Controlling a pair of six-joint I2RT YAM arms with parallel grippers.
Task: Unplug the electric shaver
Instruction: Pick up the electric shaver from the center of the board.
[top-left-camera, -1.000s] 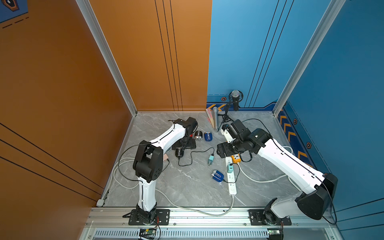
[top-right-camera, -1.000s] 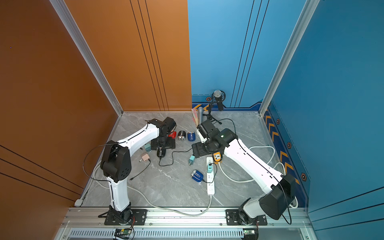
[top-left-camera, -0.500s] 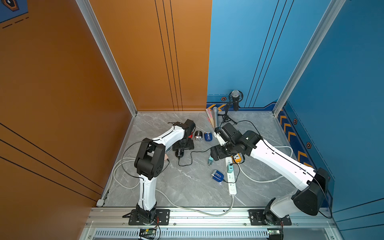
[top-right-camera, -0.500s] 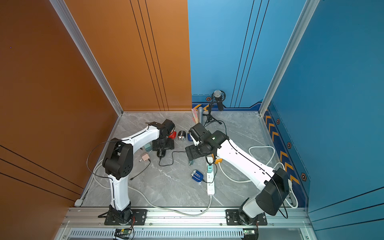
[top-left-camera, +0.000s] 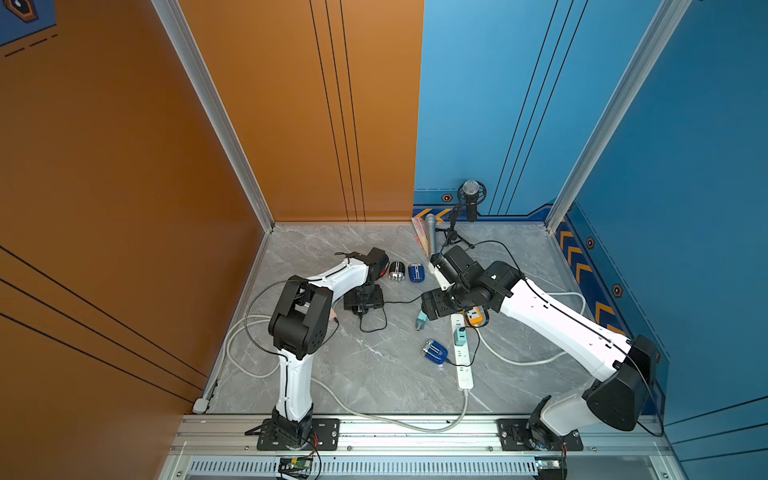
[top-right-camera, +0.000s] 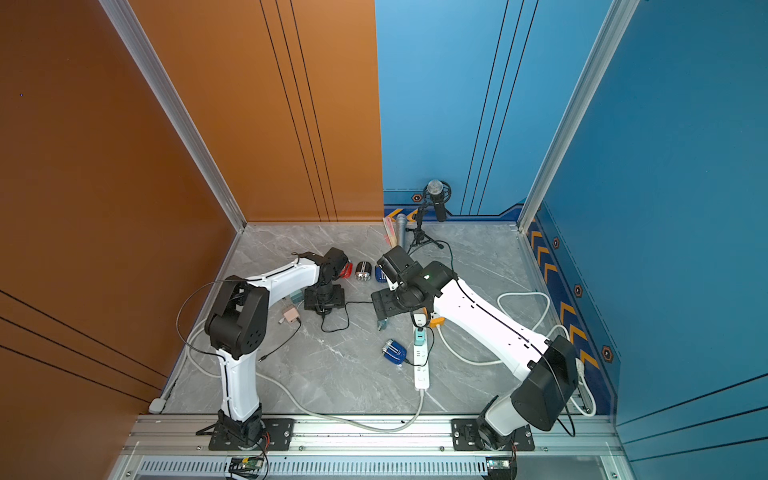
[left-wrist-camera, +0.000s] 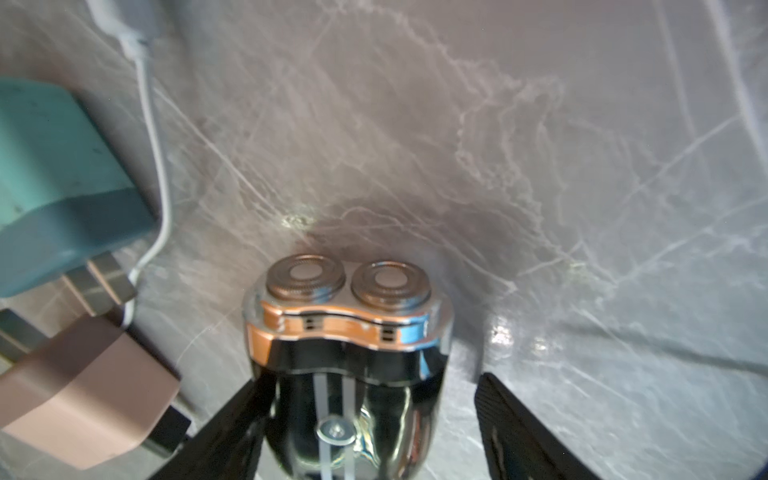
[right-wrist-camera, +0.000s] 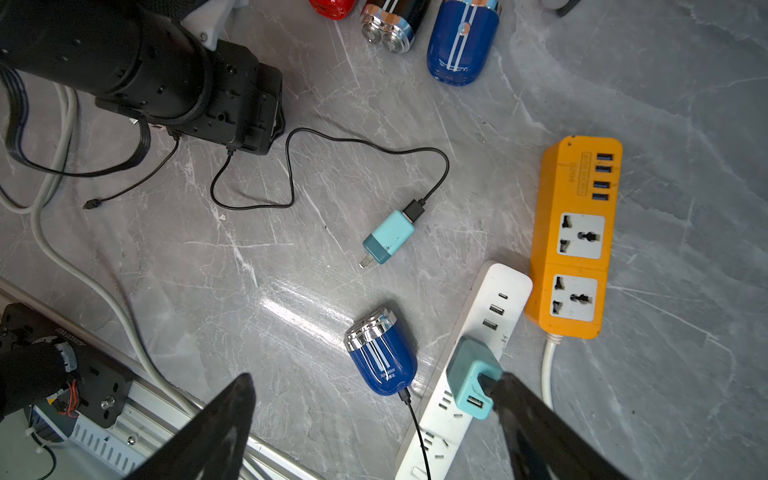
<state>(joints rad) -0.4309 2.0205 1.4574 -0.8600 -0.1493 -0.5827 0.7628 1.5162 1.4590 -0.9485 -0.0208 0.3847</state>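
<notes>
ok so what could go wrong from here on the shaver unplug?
1. The left gripper straddles the glossy shaver off-centre: one finger is against it, the other apart. Closing may shove it sideways.
2. The black cable running from under that gripper ends in a loose teal adapter; pulling may just drag it.
3. The open right gripper hangs by the blue shaver and the plugged teal adapter: wrong-target risk.

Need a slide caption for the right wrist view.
Open right claw above corded blue shaver and teal charger plugged into white strip.
</notes>
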